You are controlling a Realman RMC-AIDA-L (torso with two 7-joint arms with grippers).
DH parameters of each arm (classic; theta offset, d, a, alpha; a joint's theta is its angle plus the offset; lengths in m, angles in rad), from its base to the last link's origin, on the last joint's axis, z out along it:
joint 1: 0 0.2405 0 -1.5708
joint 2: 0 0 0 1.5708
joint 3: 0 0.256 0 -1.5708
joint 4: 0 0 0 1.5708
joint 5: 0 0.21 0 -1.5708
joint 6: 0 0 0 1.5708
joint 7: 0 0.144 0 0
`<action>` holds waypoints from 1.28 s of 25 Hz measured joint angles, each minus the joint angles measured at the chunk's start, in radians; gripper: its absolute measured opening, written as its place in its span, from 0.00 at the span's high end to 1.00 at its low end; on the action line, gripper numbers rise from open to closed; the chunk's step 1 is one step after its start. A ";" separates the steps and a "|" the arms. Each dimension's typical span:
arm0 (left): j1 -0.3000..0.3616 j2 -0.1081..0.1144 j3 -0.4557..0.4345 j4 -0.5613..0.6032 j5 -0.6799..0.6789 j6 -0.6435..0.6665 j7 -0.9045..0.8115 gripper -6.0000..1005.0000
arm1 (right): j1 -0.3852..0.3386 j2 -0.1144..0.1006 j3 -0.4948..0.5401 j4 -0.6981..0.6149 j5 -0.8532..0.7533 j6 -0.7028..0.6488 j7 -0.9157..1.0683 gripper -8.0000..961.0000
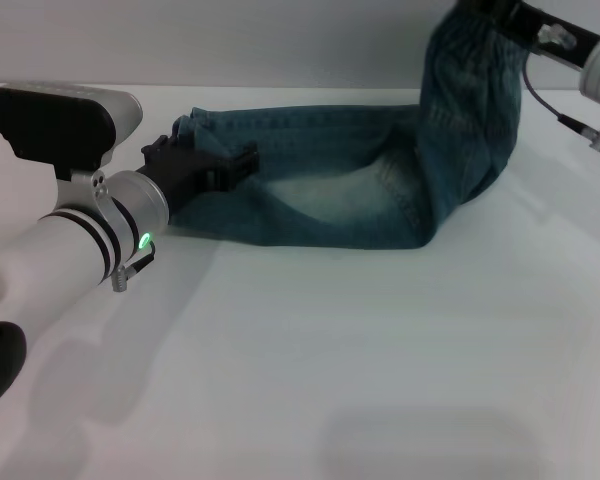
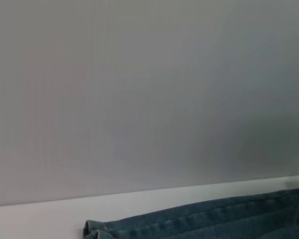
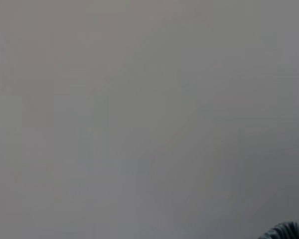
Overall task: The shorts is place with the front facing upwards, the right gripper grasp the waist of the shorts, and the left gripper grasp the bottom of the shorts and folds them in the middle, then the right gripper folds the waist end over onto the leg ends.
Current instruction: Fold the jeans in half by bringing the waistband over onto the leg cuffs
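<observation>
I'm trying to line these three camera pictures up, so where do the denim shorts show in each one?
Head view: the shorts lie across the table's far middle, one end lifted at the upper right by the right gripper, the other under the left gripper.
Left wrist view: a denim strip along the picture's lower edge.
Right wrist view: only a dark scrap in one corner.
Shared landmark: the plain grey wall.

One pair of shorts (image 1: 380, 165) on one white table (image 1: 380, 380) | two grippers: left gripper (image 1: 242, 162) at 9 o'clock, right gripper (image 1: 490, 10) at 1 o'clock | one grey wall (image 1: 230, 40)
</observation>
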 joint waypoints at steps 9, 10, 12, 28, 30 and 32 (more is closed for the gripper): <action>-0.009 0.000 0.003 0.031 -0.002 0.015 -0.015 0.14 | 0.050 0.000 -0.086 0.031 0.049 -0.008 0.029 0.99; -0.010 0.000 0.004 0.033 -0.002 0.017 -0.017 0.14 | 0.055 0.000 -0.094 0.032 0.052 -0.008 0.031 0.99; -0.015 -0.001 0.010 0.041 -0.002 0.024 -0.025 0.14 | 0.066 0.000 -0.119 0.034 0.067 -0.011 0.035 0.99; 0.006 -0.002 0.022 0.065 -0.002 0.075 -0.068 0.14 | 0.139 0.009 -0.358 0.037 0.183 -0.085 0.046 0.99; 0.028 -0.003 0.010 0.064 -0.002 0.094 -0.074 0.14 | 0.141 0.009 -0.377 0.038 0.187 -0.086 0.048 0.99; 0.045 -0.002 0.001 0.063 -0.002 0.108 -0.079 0.14 | 0.142 0.010 -0.391 0.037 0.191 -0.087 0.049 0.99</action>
